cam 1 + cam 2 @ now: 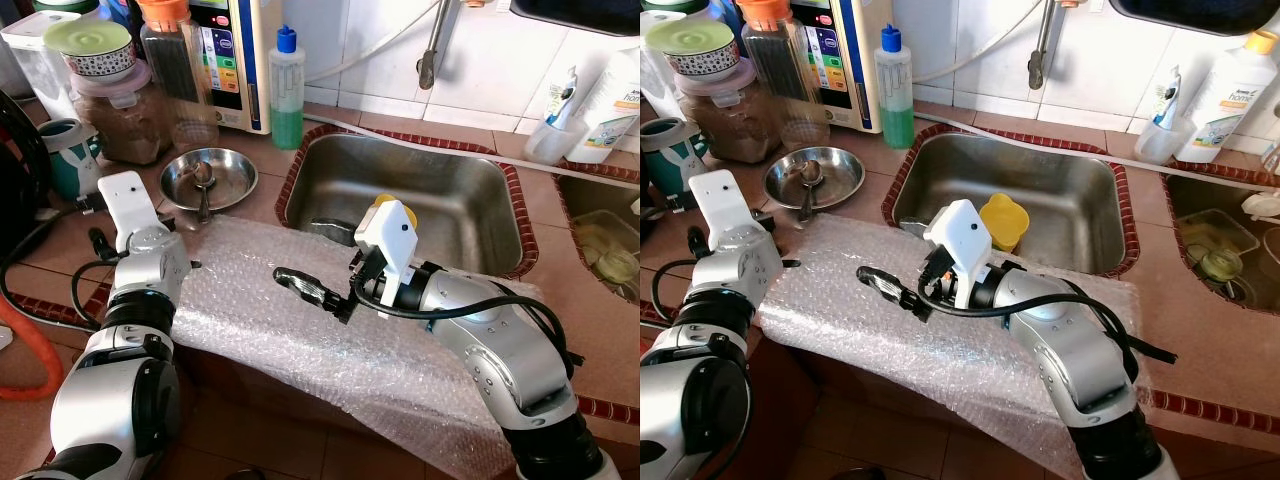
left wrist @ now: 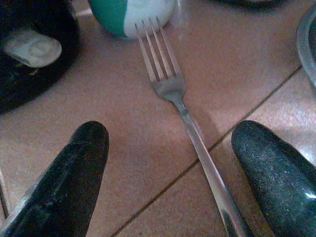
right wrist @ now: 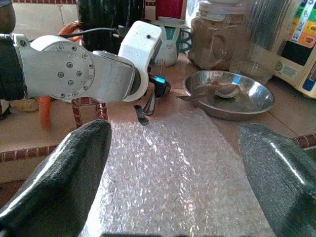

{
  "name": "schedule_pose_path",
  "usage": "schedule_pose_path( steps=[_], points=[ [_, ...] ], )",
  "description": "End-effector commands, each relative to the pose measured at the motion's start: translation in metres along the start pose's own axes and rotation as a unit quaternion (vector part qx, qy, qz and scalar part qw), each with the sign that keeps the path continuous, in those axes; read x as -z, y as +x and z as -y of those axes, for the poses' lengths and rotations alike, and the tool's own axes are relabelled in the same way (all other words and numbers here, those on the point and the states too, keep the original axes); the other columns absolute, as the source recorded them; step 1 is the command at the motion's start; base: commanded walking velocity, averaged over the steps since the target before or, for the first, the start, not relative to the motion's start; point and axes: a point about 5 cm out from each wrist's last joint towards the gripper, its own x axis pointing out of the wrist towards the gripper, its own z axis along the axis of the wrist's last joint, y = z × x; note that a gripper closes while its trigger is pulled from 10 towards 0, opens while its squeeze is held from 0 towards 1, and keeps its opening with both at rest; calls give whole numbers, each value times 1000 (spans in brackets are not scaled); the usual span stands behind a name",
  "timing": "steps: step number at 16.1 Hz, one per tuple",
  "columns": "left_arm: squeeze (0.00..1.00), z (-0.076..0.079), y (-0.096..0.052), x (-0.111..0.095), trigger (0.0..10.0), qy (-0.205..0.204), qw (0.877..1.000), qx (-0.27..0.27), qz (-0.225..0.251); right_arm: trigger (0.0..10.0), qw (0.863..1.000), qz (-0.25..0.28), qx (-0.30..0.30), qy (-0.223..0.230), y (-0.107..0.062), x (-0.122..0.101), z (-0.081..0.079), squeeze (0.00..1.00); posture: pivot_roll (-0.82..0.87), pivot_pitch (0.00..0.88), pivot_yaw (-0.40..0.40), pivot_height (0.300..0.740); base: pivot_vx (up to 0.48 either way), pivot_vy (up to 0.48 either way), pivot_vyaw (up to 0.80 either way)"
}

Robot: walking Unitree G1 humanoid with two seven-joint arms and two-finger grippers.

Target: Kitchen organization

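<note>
A steel fork (image 2: 170, 86) lies flat on the brown tile counter, tines toward a teal and white mug (image 1: 68, 155). My left gripper (image 2: 172, 131) is low over the fork's handle, open, with one finger (image 2: 79, 163) on each side and neither touching it. My right gripper (image 1: 315, 292) hovers open over a sheet of bubble wrap (image 1: 300, 350) spread in front of the sink, with nothing between its fingers. A steel bowl (image 1: 232, 170) with a spoon (image 1: 203, 180) in it sits just beyond the wrap.
The steel sink (image 1: 450, 190) holds a yellow cup (image 1: 1003, 220). Jars (image 1: 125, 110), a green soap bottle (image 1: 287, 90) and a white appliance (image 1: 235, 60) crowd the back left. A second basin (image 1: 600, 240) is at the right. Black cables and an orange hose (image 1: 30, 370) run at the left edge.
</note>
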Motion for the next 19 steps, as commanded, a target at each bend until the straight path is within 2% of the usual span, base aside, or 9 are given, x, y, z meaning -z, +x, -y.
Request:
schedule_pose_path(
  steps=[1, 2, 3, 5, 6, 7, 13, 16, 19],
  points=[
    [1000, -3, 2, 2, 10000, 3, 1000, 1, -5, 10000, 1000, 3, -3, -6, -2, -1, -2, 0, 8, 95, 9, 740, 0, 0, 0],
    [1000, -1, 3, 4, 10000, -2, 1000, 16, -10, 10000, 1000, 3, -3, -6, -2, -1, -2, 0, 6, 96, 8, 740, 0, 0, 0],
    [0, 1, 3, 6, 10000, -15, 999, 40, -20, 10000, 1000, 3, -3, -6, -2, -1, -2, 0, 4, 96, 7, 740, 0, 0, 0],
    [0, 2, 4, 10, 10000, -40, 997, 64, -34, 10000, 1000, 3, -3, -6, -2, -2, -2, 0, 2, 97, 7, 740, 0, 0, 0],
    [0, 3, 4, 12, 353, -53, 995, 69, -40, 10000, 1000, 2, -3, -6, -3, -2, -1, 0, 2, 97, 8, 740, 0, 0, 0],
    [0, 4, 4, 15, 0, -79, 992, 86, -50, 10000, 1000, 2, -3, -7, -3, -1, -1, 0, 2, 96, 9, 740, 0, 0, 0],
    [0, 8, 3, 21, 0, -112, 981, 148, -59, 10000, 1000, 2, -2, -9, -3, -2, 0, 0, 11, 98, 9, 740, 0, 0, 0],
    [0, 3, 5, 30, 0, -89, 976, 184, -71, 10000, 1000, 1, 0, -9, -4, -1, 1, 0, 16, 97, 14, 740, 0, 0, 0],
    [0, -3, 8, 32, 0, -54, 978, 193, -67, 10000, 1000, 0, 0, -11, -4, 0, 2, 0, 21, 97, 17, 740, 0, 0, 0]
  ],
)
